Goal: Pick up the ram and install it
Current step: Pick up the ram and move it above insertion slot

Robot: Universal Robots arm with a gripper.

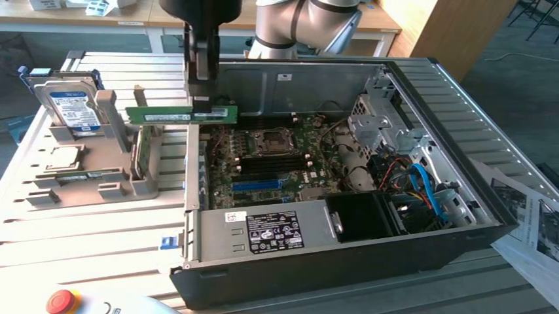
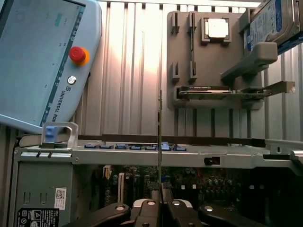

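The case (image 1: 454, 124) lies open. Inside it are the motherboard (image 1: 271, 160) with its bare socket (image 1: 269, 139), the power supply (image 1: 262, 230) at the near wall, a black shroud (image 1: 367, 216) beside that, and blue cables (image 1: 428, 186) toward the exterior view's right.

Just outside the case, on the exterior view's left, a grey holder (image 1: 88, 180) carries an upright hard drive (image 1: 70, 108), a flat processor (image 1: 61, 157) and a card (image 2: 232, 92) on edge. Papers (image 1: 528, 216) lie off the case's other side. A pendant (image 2: 42, 61) with a red button (image 2: 77, 54) lies near the case's front corner.

The gripper (image 1: 203, 101) hangs over the case's wall next to the holder, jaws clamped on the ram (image 1: 182, 114). The ram is held in the air, level and on edge, straddling that wall from above, clear of the motherboard and the holder. It is a narrow green stick with a white label. From the wrist it appears as a thin line rising from between the fingers (image 2: 150, 208).
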